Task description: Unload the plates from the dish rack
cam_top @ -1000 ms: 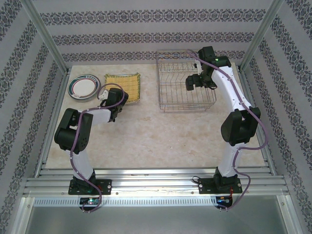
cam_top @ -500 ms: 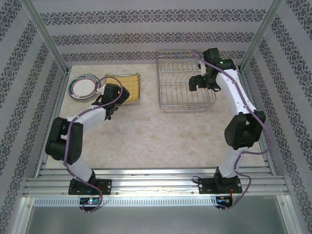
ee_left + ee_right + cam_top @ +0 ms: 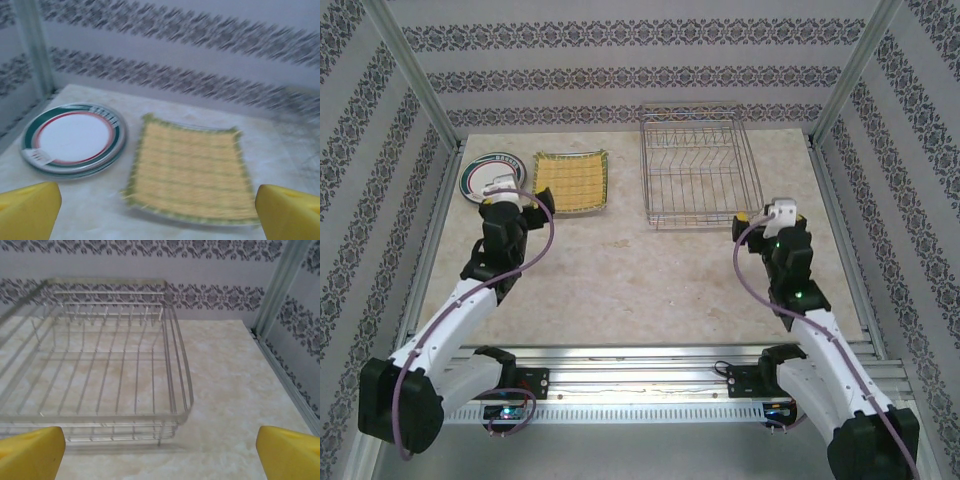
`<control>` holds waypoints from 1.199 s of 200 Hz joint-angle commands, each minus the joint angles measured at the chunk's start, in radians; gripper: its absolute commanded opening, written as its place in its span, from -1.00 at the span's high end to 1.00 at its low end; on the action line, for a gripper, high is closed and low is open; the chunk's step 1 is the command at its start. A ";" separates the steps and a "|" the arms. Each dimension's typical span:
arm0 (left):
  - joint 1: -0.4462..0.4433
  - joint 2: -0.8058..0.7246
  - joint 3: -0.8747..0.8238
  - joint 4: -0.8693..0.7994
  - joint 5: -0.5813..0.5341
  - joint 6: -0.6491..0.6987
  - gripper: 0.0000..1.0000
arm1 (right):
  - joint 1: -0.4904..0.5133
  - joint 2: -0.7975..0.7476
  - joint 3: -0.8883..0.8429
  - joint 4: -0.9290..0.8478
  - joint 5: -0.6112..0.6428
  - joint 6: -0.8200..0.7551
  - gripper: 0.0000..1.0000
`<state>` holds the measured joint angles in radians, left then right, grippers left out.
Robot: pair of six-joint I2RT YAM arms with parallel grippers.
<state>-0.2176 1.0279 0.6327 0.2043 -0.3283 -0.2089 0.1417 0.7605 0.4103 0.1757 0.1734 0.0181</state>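
Pale marbled tabletop (image 3: pixel 620 280), walled in with patterned paper. At far left the round green-banded plate (image 3: pixel 492 178) lies flat, and just beside it, apart from it, the yellow woven plate (image 3: pixel 572 180). The left gripper (image 3: pixel 512 203) now hangs near both, touching neither, its fingers spread fully and holding nothing. A second ago it stood over the yellow plate's near edge; since then it has risen and shifted a little left, toward the green-banded plate. Right of centre the dish rack (image 3: pixel 700 168) holds no plates — bare wire and prongs in the right wrist view. The right gripper (image 3: pixel 767 228), which was reaching into the rack a second ago, has come out to its near right corner, spread wide and empty. By my judgement the unloading is finished and both arms are retiring.
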 commanded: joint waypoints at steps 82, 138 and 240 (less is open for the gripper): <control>0.261 0.414 -0.255 0.616 0.200 0.104 -0.99 | -0.096 0.539 -0.145 0.713 -0.053 0.011 -0.96; 0.237 0.567 -0.262 0.781 0.323 0.183 -0.99 | -0.114 0.782 -0.073 0.832 -0.102 0.010 -0.96; 0.237 0.562 -0.262 0.770 0.321 0.180 -0.99 | -0.119 0.756 -0.028 0.731 -0.101 0.013 -0.96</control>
<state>0.0261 1.5879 0.3794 0.9176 -0.0254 -0.0471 0.0341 1.5234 0.3664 0.9001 0.0879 0.0227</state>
